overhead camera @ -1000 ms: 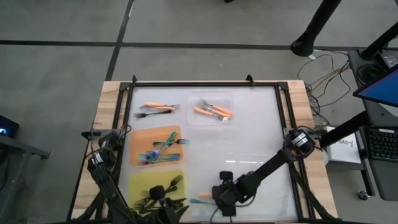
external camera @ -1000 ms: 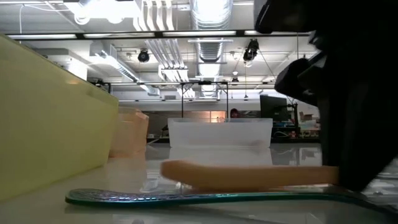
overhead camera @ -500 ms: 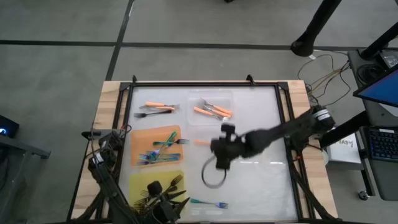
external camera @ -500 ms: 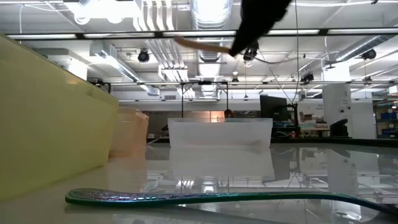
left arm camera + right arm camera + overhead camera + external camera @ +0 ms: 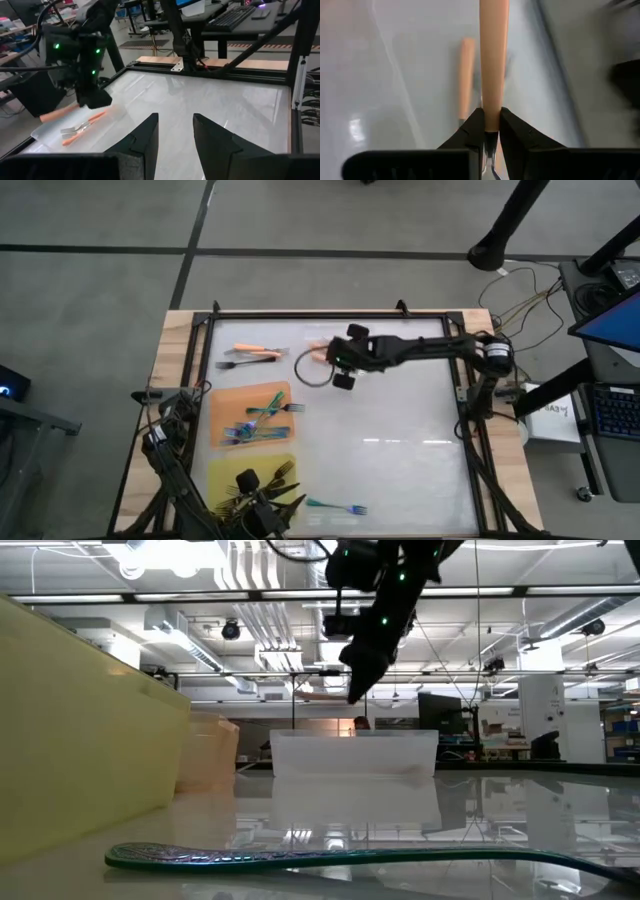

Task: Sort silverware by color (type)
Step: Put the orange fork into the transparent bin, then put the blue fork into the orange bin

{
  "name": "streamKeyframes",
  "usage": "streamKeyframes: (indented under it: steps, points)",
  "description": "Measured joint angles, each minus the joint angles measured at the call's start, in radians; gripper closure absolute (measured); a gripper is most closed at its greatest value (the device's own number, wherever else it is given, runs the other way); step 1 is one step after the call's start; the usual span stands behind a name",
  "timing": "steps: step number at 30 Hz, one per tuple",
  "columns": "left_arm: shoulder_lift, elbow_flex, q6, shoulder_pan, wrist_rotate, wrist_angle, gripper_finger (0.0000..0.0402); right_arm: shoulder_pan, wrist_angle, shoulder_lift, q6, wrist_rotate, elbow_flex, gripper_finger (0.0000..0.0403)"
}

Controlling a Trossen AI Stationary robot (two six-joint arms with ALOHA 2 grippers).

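Note:
My right gripper (image 5: 338, 362) hangs over the clear tray (image 5: 362, 340) at the table's far side, shut on an orange-handled fork (image 5: 318, 350). In the low view the right gripper (image 5: 362, 675) stands high above the tray (image 5: 355, 753). Other orange forks lie in the tray (image 5: 80, 131) and on the table (image 5: 250, 355). Teal forks (image 5: 255, 420) lie on the orange mat, black forks (image 5: 262, 483) on the yellow mat. One teal fork (image 5: 335, 506) lies flat near the near edge. My left gripper (image 5: 175, 135) waits open at the near left. My right gripper pinches the orange fork between its two fingers at the tine end of the handle (image 5: 491, 120). The handle (image 5: 493, 55) runs straight out ahead of the fingertips, toward the table's left. The fork is lifted clear, roughly level above the tray.
The orange mat (image 5: 225, 402) and yellow mat (image 5: 222, 470) lie at the table's left. A black frame (image 5: 330, 316) runs round the table top. The white surface at the middle and right (image 5: 400, 430) holds nothing. A room with desks lies beyond the table.
My right gripper has risen from the near edge with the orange fork, lifting it clear of the table. It has swung toward the far edge and left, ending above the clear tray. The teal fork beside it has stayed on the table.

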Motion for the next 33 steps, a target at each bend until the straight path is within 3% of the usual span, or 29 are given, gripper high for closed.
streamKeyframes:
  steps: [4,11,15,25,33]
  points:
    - [0.000,0.000,0.000,0.000,0.000,-0.009,0.0299,-0.053,0.002,0.055,0.032,-0.157,0.000,0.0329]
    - [-0.003,0.000,-0.004,0.000,0.000,-0.013,0.0299,-0.034,-0.020,0.059,0.043,-0.163,0.000,0.0285]
    - [-0.004,0.000,-0.006,-0.001,0.001,-0.013,0.0299,0.029,-0.097,0.005,0.130,-0.174,0.000,0.0273]
    - [-0.004,0.000,-0.032,-0.007,0.091,-0.014,0.0299,0.404,-0.152,-0.022,0.323,-0.235,-0.005,0.0288]
    - [-0.005,0.000,-0.053,-0.012,0.143,-0.013,0.0299,0.685,0.002,0.016,0.485,-0.152,-0.008,0.0295]
